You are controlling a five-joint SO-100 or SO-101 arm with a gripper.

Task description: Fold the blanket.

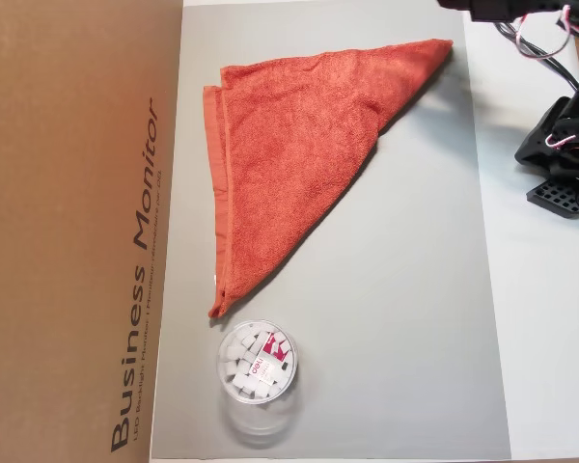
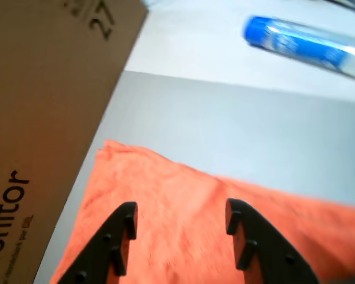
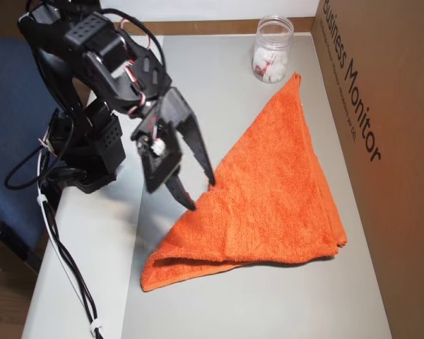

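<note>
The blanket [image 1: 299, 145] lies folded into a triangle on the grey mat [image 1: 405, 318] that covers the desk [image 1: 550, 338], its long diagonal edge running from one pointed corner to the other. One side of the triangle, where the doubled hemmed edges show in an overhead view, runs alongside a brown cardboard box [image 1: 68, 231] printed "Business Monitor". A clear plastic jar [image 1: 257, 364] holding small white pieces stands just beside one pointed corner. The black pincer [image 3: 196, 189] hangs above the diagonal edge with its two fingers spread apart and nothing between them; the wrist view shows both fingers over the orange cloth [image 2: 183, 225]. In that same view a blurred blue and clear object [image 2: 307, 42] lies beyond the mat.
</note>
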